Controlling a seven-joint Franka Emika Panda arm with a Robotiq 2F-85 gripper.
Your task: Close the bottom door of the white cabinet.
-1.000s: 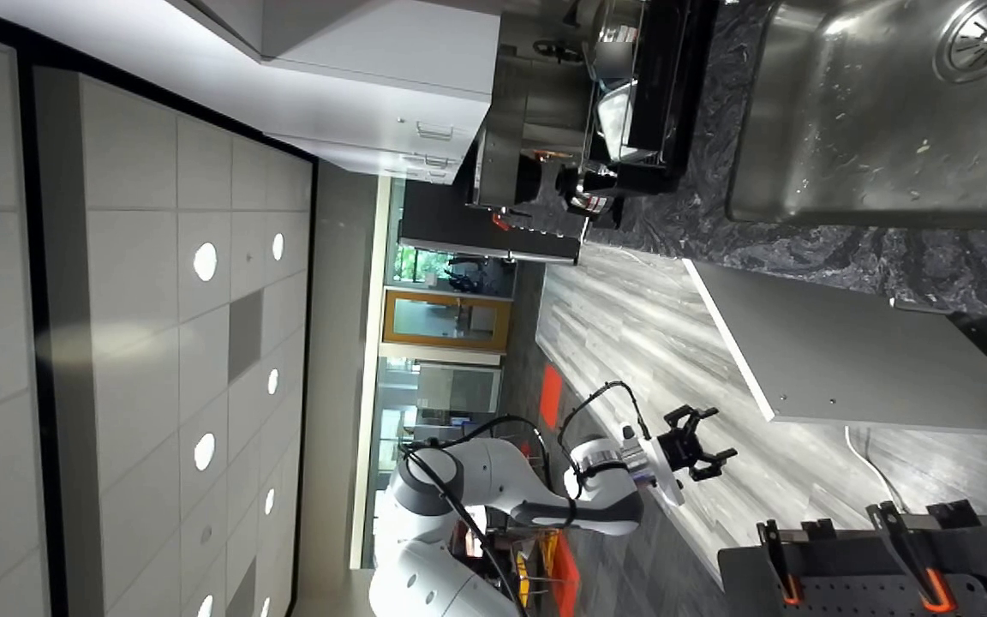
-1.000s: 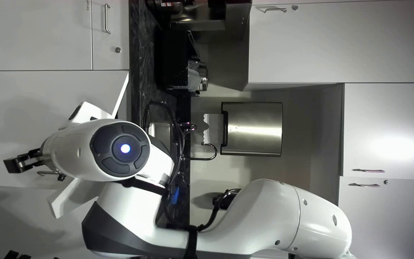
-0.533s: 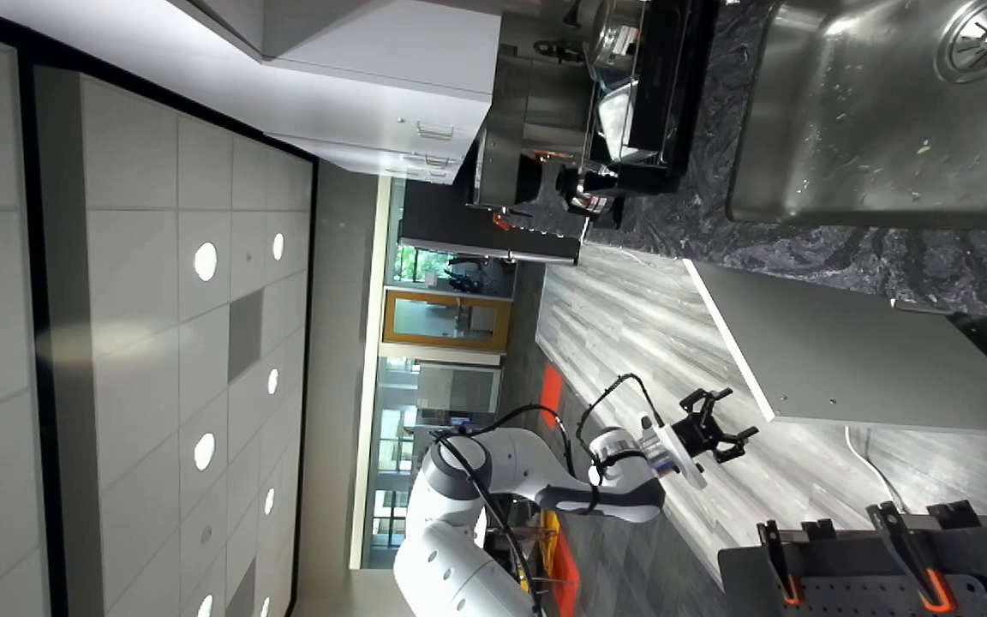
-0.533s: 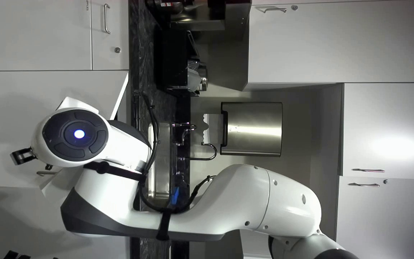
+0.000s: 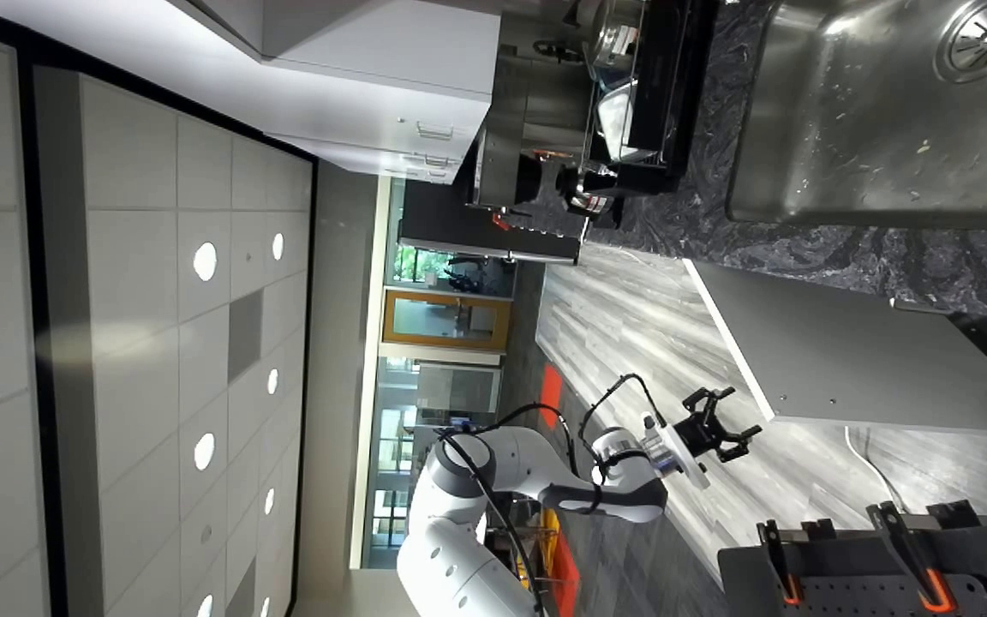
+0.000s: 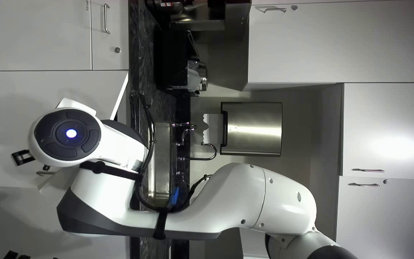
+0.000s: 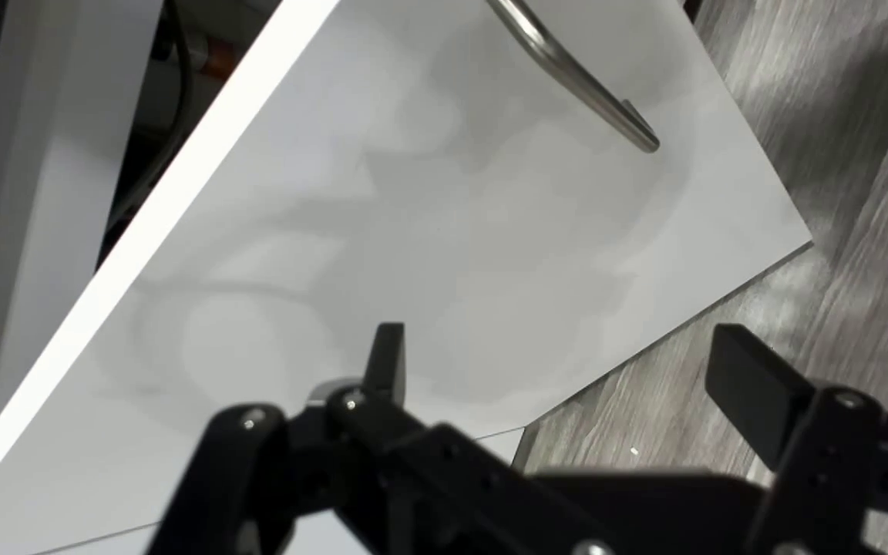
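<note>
Bottom door [image 7: 444, 254]: ajar under the desk [image 5: 802, 248], outer face twd the hand [image 7: 561, 339]; you're prob. lining up the push.
Hand: released, fingers [image 7: 388, 358] spread, nothing b/w them; prob. just short of the door, can't tell contact for sure.
Floor [image 7: 876, 331]: in wrist view 1 finger shows over it, past the door's bottom edge; shift twd the handle [image 7: 579, 77] b4 you push, else it may miss.
Handle: near the free edge; press just beside it for leverage, don't snag it.
Door swing: go slow, curve your path w/ it or tips may skid.
Dark cable [image 7: 184, 81]: inside, seen thru the gap; chk it's clear b4 your last press.
Next panel [image 6: 31, 36]: press till flush w/ it, then back off.
</note>
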